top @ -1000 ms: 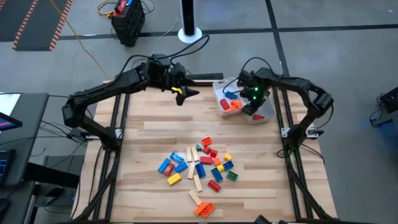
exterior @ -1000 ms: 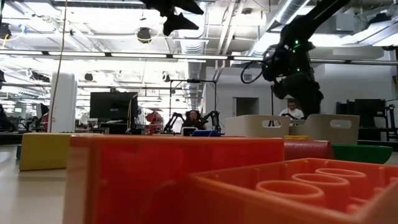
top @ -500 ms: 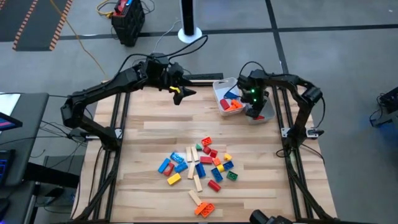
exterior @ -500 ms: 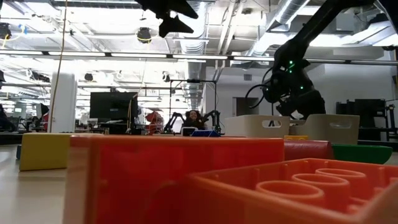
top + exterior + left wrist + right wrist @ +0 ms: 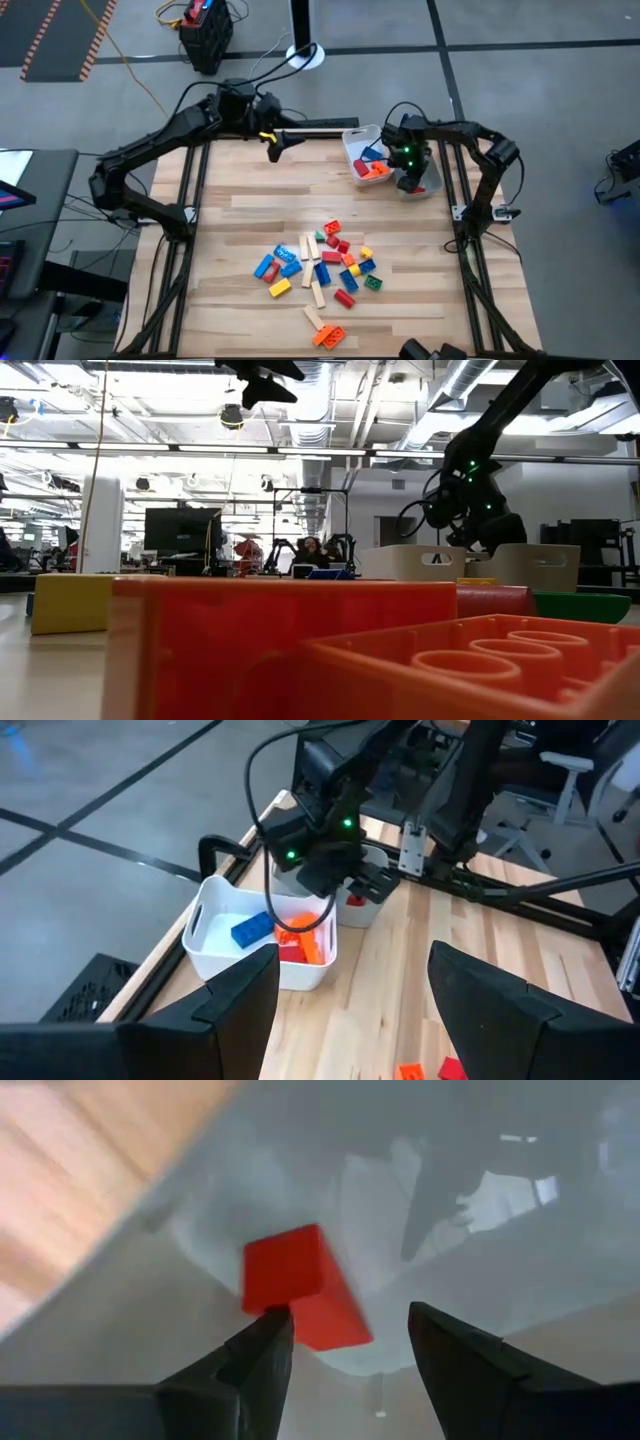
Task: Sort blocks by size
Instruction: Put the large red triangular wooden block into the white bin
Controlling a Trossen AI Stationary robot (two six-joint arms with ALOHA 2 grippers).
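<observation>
Hovering with parted, empty fingers over the far-right tray (image 5: 432,186), the right claw (image 5: 345,1342) has a red block (image 5: 300,1285) lying beneath it inside, while the loose blocks (image 5: 320,275) lie well nearer mid-worktop, and the left claw (image 5: 272,146), also spread, waits far-left.

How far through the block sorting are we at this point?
Early stage. Done: a few blue and orange plastic bricks lie in one white plastic tray, and a red plastic brick lies in the second white tray. In hand: nothing; the right pincer is open just above that red brick, and the left pincer waits open over the table's far edge. Left: the scattered pile of bricks and pale wooden bars mid-table.
</observation>
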